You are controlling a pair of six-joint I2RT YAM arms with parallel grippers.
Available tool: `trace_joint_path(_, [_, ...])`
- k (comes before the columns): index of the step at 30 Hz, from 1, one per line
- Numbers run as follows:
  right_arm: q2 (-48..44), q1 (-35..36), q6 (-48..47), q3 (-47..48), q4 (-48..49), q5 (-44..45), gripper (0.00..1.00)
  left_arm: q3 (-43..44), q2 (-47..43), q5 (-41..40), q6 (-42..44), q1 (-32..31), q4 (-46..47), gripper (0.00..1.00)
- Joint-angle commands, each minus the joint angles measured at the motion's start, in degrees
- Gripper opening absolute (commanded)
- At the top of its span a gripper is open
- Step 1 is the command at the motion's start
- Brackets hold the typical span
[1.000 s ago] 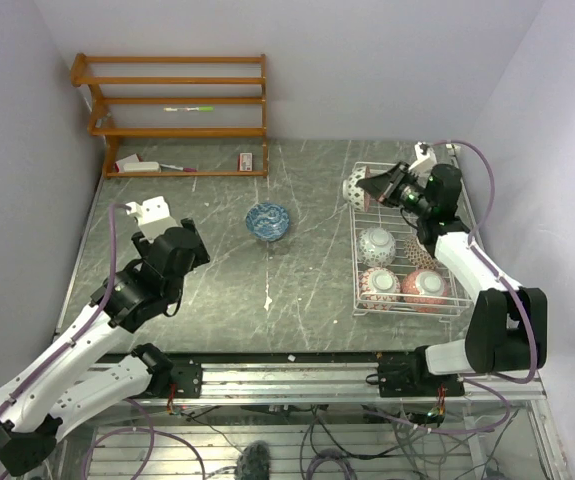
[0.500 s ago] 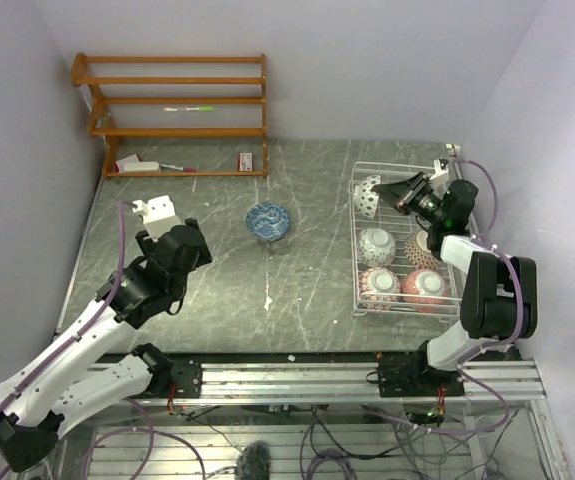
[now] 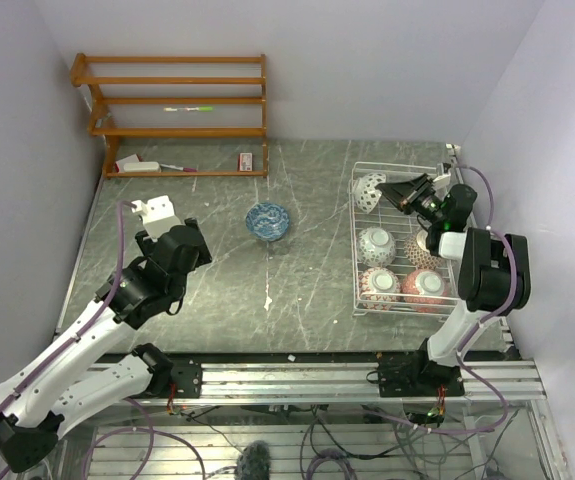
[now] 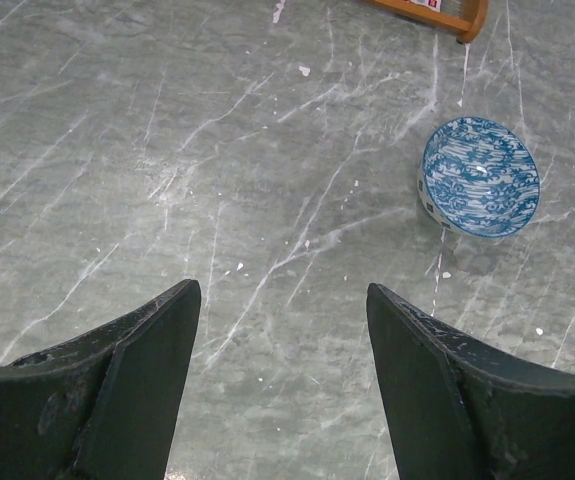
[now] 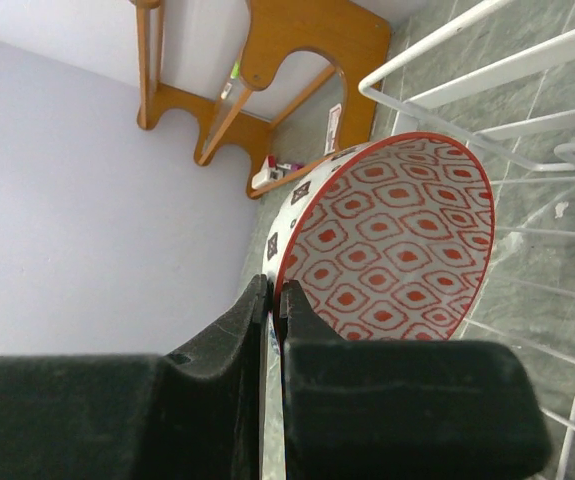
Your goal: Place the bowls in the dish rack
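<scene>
Right end effector (image 5: 272, 295): clamped on rim of red-patterned bowl (image 5: 387, 240), tilted in dish rack (image 3: 397, 165). Left end effector (image 4: 282, 310): released above table (image 4: 167, 150); blue bowl (image 4: 479, 176) ahead.

**Overhead layout, arm bases at the near edge.** The table (image 3: 217, 290) carries a shelf unit (image 3: 172, 110) at its far left corner, against the back wall. The rack (image 3: 399, 165) lies along the table's right side.

- **On the table:** the loose bowl (image 3: 267, 221) sits near the centre, left of the rack and well apart from it. The left gripper (image 4: 282, 300) hangs over the table's left part, with the loose bowl ahead and to its right.
- **In the rack, near row:** the near-left bowl (image 3: 379, 287) and the near-right bowl (image 3: 425, 287) stand side by side.
- **In the rack, next row back:** the middle bowl (image 3: 377, 245) stands behind the near-left bowl. A fourth bowl (image 3: 419, 252) stands to its right, partly hidden by the right arm.
- **In the rack, far left corner:** the tilted bowl (image 3: 368, 191) has its rim between the fingers of the right gripper (image 5: 274, 290), which lies to its right.
</scene>
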Motion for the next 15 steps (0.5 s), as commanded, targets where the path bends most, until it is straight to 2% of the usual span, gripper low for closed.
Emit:
trace_joint_path(1, [3.70,-0.11,0.63,0.64,1.92,-1.73,0.00,1.11,-0.88,-0.40,0.61,-0.15,0.45,0.78])
trace_joint_path(8, [4.35,-1.32,-4.08,0.07,-4.51,1.56,0.00,1.05,-1.05,-0.31,0.55,-0.16,0.43,0.78])
trace_joint_path(15, [3.75,-3.09,-8.07,-0.70,-12.50,4.49,0.06,1.05,-0.84,-0.10,0.72,-0.16,0.61,0.78])
